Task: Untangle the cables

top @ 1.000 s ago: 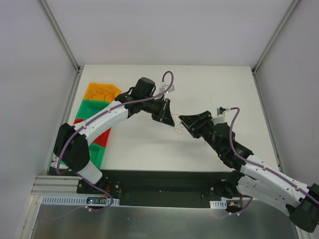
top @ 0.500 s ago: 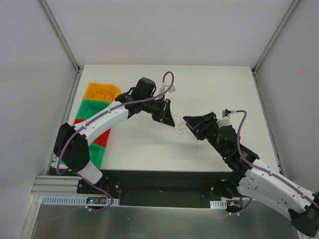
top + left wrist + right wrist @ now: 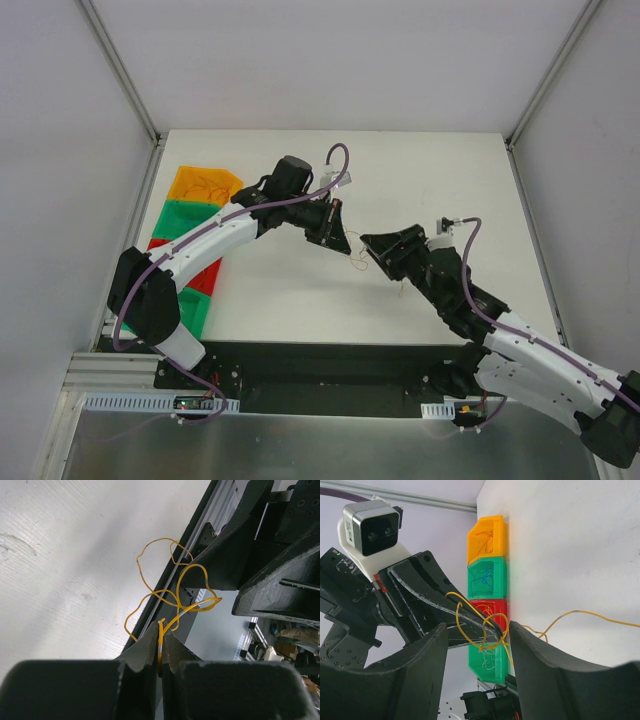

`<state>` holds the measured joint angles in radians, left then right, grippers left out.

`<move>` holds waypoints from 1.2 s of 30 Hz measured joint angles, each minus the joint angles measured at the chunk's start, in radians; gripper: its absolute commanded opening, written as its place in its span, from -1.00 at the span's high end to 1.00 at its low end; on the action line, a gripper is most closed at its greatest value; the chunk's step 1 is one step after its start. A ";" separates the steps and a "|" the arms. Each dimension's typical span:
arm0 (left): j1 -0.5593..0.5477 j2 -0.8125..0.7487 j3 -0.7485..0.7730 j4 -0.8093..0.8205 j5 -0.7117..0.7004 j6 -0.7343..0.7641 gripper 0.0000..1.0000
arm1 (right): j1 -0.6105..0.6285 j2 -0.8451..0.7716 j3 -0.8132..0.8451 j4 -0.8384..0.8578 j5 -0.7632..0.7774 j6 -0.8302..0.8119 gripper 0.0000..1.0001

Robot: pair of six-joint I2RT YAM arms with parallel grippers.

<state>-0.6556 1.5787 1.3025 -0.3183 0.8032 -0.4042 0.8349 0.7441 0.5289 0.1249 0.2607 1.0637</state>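
Observation:
The cables (image 3: 210, 602) are a small tangle of thin orange-yellow wire loops hanging between the two grippers, well above the white table (image 3: 420, 180). My left gripper (image 3: 161, 625) is shut on one strand, and the loops spread out in front of its tips. In the top view the left gripper (image 3: 343, 246) and my right gripper (image 3: 370, 250) nearly meet tip to tip, with the cables (image 3: 358, 263) between them. My right gripper (image 3: 477, 627) is open, its fingers on either side of the wire knot (image 3: 492, 644). One strand trails off to the right over the table.
A row of small bins stands along the table's left edge: an orange bin (image 3: 200, 185), a green bin (image 3: 185, 215), a red bin (image 3: 205, 275) and another green bin (image 3: 195, 310). They hold sorted wire strands. Grey walls close in the table on three sides.
My right arm drew back a little to the right, then returned towards the left gripper. The left arm has stayed still, holding its strand.

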 measured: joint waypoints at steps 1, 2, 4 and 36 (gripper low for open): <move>0.000 0.000 0.000 0.000 0.000 0.000 1.00 | 0.000 0.009 0.000 0.010 -0.005 0.002 -0.08; 0.000 0.000 0.000 0.000 0.000 0.000 1.00 | 0.000 0.019 0.000 0.020 -0.009 0.004 -0.08; 0.000 0.000 0.000 0.000 0.000 0.000 1.00 | 0.000 0.037 0.000 0.037 -0.016 0.007 -0.07; 0.000 0.002 0.000 0.028 0.115 -0.026 1.00 | -0.035 -0.188 0.004 -0.113 -0.065 -0.414 0.03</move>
<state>-0.6559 1.5806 1.3025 -0.2901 0.9184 -0.4305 0.8001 0.5564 0.5327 0.0124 0.1959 0.6498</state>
